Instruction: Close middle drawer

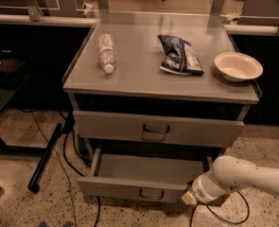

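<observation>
**Middle drawer** [148, 170], pulled out at 6 o'clock below the worktop [139, 67]. It is stiff metal with a bare tray, so probably light and free-sliding. Press its flat front near the wire handle [152, 194]. The hand [188, 198] is at 5 o'clock, at the drawer's right front corner; its opening cannot be told.

Bench [139, 77]: bottle [106, 52] left, bag [178, 55] centre, bowl [238, 65] right. Beneath the upper drawer [120, 126], the middle drawer [148, 169] projects forward; pincer [188, 198] at its front's right end.
</observation>
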`<state>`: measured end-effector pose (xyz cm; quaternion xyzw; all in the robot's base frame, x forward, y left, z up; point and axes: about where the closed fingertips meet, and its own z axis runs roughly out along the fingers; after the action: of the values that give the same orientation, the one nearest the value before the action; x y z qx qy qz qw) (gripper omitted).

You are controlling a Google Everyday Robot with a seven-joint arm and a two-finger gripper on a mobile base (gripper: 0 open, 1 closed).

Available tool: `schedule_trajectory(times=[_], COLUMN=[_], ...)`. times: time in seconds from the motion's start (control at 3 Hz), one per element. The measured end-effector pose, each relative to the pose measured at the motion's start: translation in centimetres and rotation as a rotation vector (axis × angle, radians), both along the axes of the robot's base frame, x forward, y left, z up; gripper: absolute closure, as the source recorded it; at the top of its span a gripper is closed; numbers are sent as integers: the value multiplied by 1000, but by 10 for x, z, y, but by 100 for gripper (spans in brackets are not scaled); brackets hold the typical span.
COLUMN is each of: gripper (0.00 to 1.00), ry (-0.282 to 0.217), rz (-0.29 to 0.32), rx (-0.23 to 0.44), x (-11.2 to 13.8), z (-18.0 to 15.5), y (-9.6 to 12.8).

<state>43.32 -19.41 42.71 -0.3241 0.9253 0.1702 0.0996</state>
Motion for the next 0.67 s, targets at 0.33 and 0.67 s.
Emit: schedule_trajectory(times=[0.33,0.67], gripper=[35,11], ry=[0,0], rz=[0,0], rx=[0,0], x=[0,0], z=[0,0], y=[0,0])
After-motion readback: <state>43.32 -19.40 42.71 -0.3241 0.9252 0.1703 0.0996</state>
